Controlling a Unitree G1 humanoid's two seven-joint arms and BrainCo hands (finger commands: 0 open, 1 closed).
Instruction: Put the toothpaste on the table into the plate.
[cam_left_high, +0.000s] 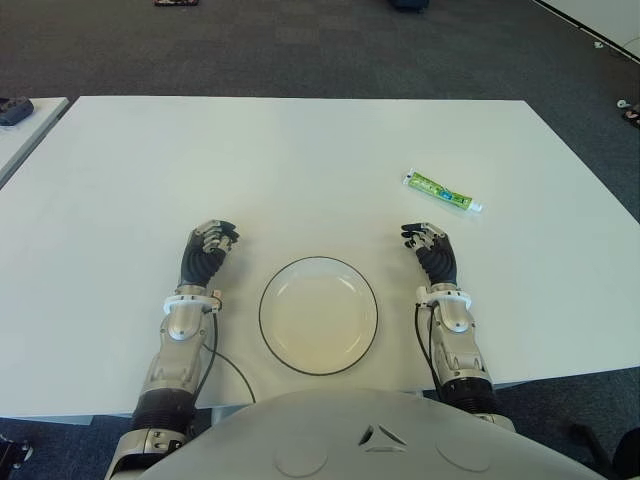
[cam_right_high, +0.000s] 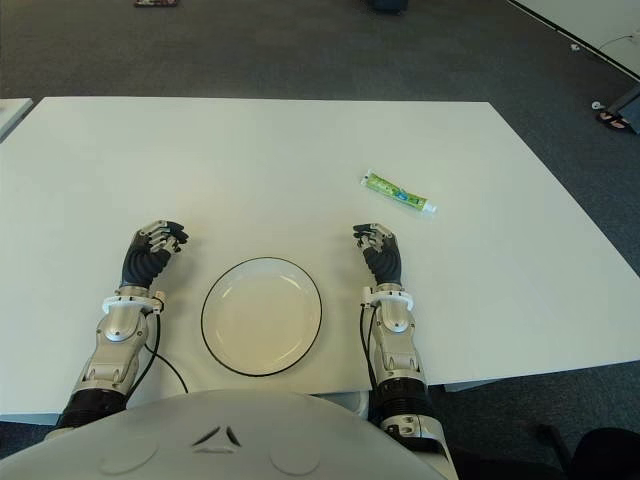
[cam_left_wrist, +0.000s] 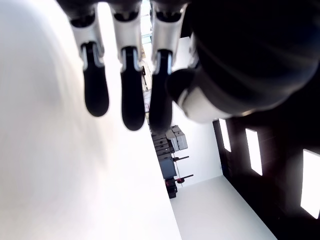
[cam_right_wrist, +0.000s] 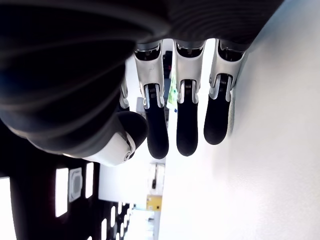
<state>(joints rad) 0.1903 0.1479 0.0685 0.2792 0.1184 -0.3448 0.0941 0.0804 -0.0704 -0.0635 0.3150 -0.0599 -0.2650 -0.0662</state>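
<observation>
The toothpaste (cam_left_high: 442, 191) lay slantwise just beyond the right hand (cam_left_high: 432, 252), whose fingers (cam_right_wrist: 186, 127) hung loosely curled, empty; the left hand (cam_left_high: 207, 251), equally empty, showed farther off across the plate (cam_left_high: 318, 315).

We note a white table (cam_left_high: 300, 150). The plate (cam_left_high: 318, 315) is cream-white with a thin black rim. The toothpaste (cam_left_high: 441, 191) is green with a white cap. Both hands (cam_left_high: 207, 250) (cam_left_high: 433, 250) are black and silver. The floor (cam_left_high: 300, 40) is dark grey.

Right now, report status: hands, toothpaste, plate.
Left hand and right hand open, holding nothing, either side of plate. Toothpaste on table, ahead of right hand. Nothing between.
</observation>
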